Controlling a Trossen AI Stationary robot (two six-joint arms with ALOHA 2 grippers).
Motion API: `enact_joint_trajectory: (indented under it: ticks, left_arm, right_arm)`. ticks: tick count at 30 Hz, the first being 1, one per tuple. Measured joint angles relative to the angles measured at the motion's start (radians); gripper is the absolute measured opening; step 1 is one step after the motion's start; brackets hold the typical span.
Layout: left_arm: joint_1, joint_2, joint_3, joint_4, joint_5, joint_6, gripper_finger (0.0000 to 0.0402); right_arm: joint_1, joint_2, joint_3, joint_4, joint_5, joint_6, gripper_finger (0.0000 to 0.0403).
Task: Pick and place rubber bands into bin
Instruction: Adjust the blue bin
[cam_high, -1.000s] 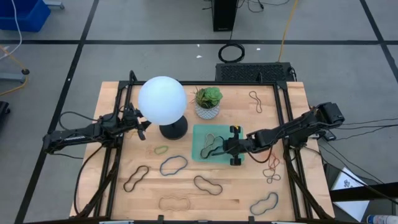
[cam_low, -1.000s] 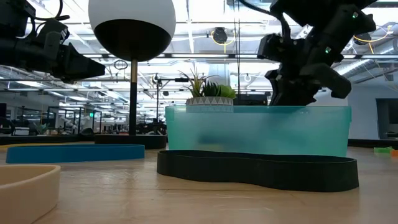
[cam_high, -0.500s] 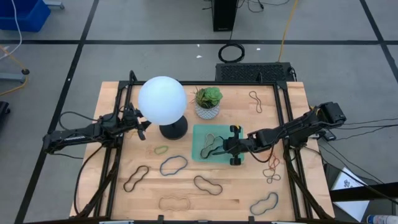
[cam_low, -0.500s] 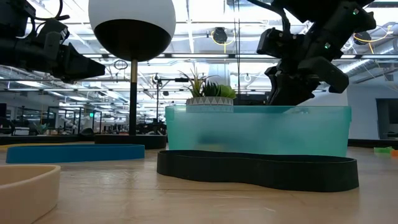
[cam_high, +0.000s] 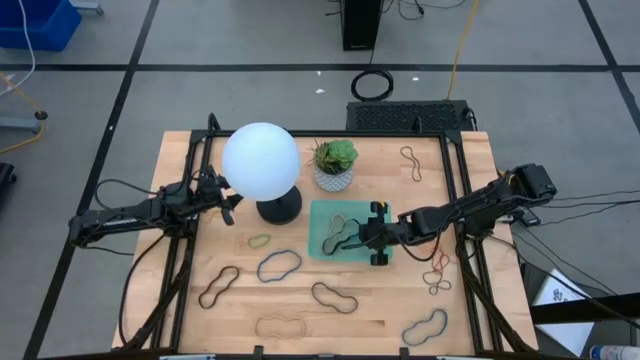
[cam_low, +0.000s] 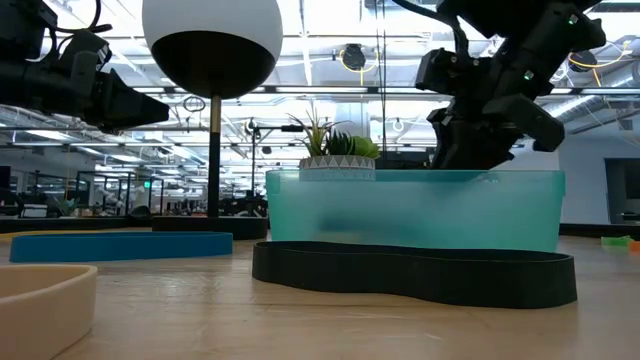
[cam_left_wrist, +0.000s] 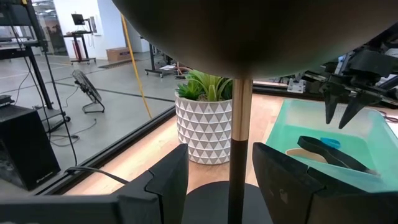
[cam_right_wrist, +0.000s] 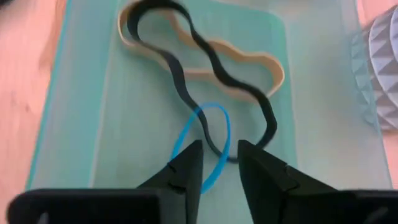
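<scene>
The mint-green bin (cam_high: 318, 236) (cam_right_wrist: 81, 124) sits at the table's middle. A tan band (cam_right_wrist: 252, 59), a black band (cam_right_wrist: 180, 78) and a blue band (cam_right_wrist: 184, 137) lie on its floor. My right gripper (cam_right_wrist: 219, 163) (cam_high: 362, 238) slants down over the bin's right part, open, just above the blue band and holding nothing. More rubber bands lie loose on the wood, such as a green one (cam_high: 260, 241) and a black one (cam_high: 333, 296). My left gripper (cam_left_wrist: 214, 180) (cam_high: 236, 205) waits open at the left, its fingers short of the lamp's stem (cam_left_wrist: 239, 143).
A white globe lamp (cam_high: 262, 165) and a small plant pot (cam_high: 334, 170) stand just behind and left of the bin. Loose bands lie toward the near edge (cam_high: 280, 325) (cam_high: 425, 326), at the right (cam_high: 437, 280) and at the far right (cam_high: 411, 160). Black frame rails border the table.
My right gripper's fingers have parted a little over the bin, shown by its dark outline shifting in the low view. The arm has kept its place.
</scene>
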Motion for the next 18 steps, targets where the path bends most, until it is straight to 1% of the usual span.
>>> enact_joint_trajectory:
  ticks: [4, 7, 10, 12, 18]
  left_arm:
    - [0.000, 0.000, 0.000, 0.000, 0.000, 0.000, 0.0186]
    - [0.000, 0.000, 0.000, 0.000, 0.000, 0.000, 0.0186]
    - [0.000, 0.000, 0.000, -0.001, 0.000, 0.000, 0.0186]
    - [0.000, 0.000, 0.000, 0.000, 0.000, 0.004, 0.0186]
    - [0.000, 0.000, 0.000, 0.000, 0.000, 0.014, 0.0186]
  right_arm:
    - [0.005, -0.049, 0.000, -0.141, 0.000, 0.027, 0.0113]
    - [0.014, -0.101, -0.001, -0.260, -0.024, 0.151, 0.0116]
    - [0.022, -0.156, 0.000, -0.366, -0.115, 0.285, 0.0116]
    - [0.032, -0.188, 0.000, -0.423, -0.155, 0.372, 0.0116]
    - [0.090, -0.258, 0.000, -0.569, -0.157, 0.557, 0.0116]
